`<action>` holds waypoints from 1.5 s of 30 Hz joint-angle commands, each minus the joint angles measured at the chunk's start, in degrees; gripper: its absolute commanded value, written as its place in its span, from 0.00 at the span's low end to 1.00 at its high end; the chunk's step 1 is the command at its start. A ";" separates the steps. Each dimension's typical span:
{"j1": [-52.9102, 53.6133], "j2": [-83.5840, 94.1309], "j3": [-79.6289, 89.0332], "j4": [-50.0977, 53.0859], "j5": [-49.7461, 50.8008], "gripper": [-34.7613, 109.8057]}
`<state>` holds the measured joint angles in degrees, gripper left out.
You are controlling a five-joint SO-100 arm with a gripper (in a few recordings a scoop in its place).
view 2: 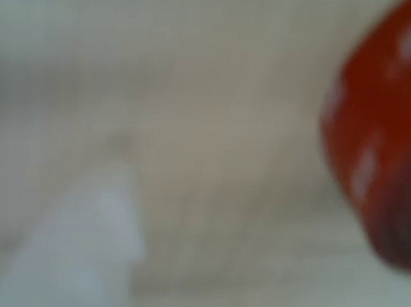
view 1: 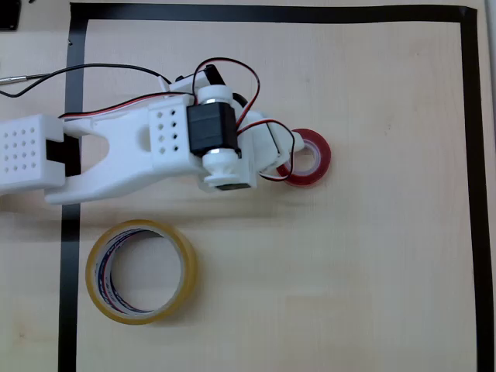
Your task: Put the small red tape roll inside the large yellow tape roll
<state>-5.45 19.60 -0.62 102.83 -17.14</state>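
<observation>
The small red tape roll (view 1: pixel 312 157) lies flat on the wooden table, right of centre in the overhead view. My white arm reaches in from the left, and its gripper (view 1: pixel 284 159) hangs over the roll's left edge, hiding that part. In the blurred wrist view the red roll (view 2: pixel 397 166) sits at the right edge, and one white finger (view 2: pixel 77 269) stands at the lower left with bare table between them. Nothing is held, and the jaws look open. The large yellow tape roll (view 1: pixel 183 267) lies flat at the lower left, well apart from the gripper.
A black tape border (view 1: pixel 471 194) frames the work area along the top, left and right. Red and black wires (view 1: pixel 232 70) loop over the arm's wrist. A black cable (view 1: pixel 46 77) runs off to the upper left.
</observation>
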 commanded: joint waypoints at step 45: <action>-0.97 38.76 32.34 0.79 0.97 0.24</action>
<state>-4.66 38.85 29.44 102.39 -15.82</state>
